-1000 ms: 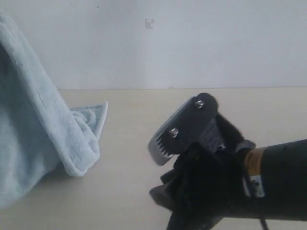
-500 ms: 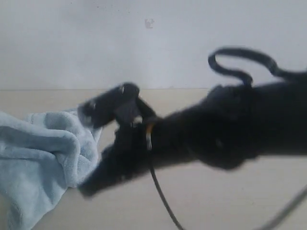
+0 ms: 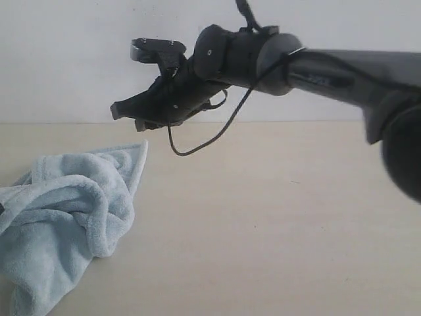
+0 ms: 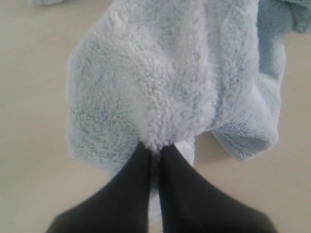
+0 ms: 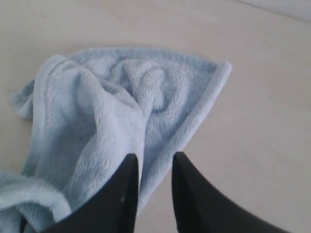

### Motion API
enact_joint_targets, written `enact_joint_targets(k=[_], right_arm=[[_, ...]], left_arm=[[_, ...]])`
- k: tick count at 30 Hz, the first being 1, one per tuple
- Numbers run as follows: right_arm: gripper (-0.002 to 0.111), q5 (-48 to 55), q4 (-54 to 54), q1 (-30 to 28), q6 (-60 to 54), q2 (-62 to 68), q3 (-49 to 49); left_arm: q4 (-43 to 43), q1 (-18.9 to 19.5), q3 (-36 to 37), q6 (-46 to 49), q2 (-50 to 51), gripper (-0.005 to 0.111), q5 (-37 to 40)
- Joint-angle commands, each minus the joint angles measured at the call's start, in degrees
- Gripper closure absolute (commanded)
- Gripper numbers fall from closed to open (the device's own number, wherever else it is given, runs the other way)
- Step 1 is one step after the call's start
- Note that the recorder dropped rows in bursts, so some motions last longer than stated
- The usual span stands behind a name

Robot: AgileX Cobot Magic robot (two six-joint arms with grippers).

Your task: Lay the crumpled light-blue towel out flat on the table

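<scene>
- Since the earlier frame, the towel has been lowered from a hanging drape into a crumpled heap at the left of the surface.
- At that heap, a fold of the towel is clamped between the left fingers, which are pressed together on it.
- Further right, the right arm has been swung away toward the far side of the surface and is stretched leftward across the middle, above the towel's hemmed corner.
- Its right fingers are held apart, with nothing gripped between them.
</scene>
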Motion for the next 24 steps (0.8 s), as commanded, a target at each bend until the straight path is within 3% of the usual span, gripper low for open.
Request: enact_joint_targets(k=[1,4,24], right_arm=[[0.066,2.0,0.6,-0.2,1.0,9.4,-10.9],[0.051,2.4,1.0,-0.2,4.1,13.8,-14.2],[0.054,-6.5,2.3,1.6,3.7,20.9,-15.3]], left_arm=[[-1.7,-0.2,0.3,-0.6,-0.1,0.103,-1.8],[-1.7,-0.2,0.3,-0.6,-0.1,0.103,-2.0],[-2.5,-0.3,0.3,-0.6,-0.1,0.103,-3.4]])
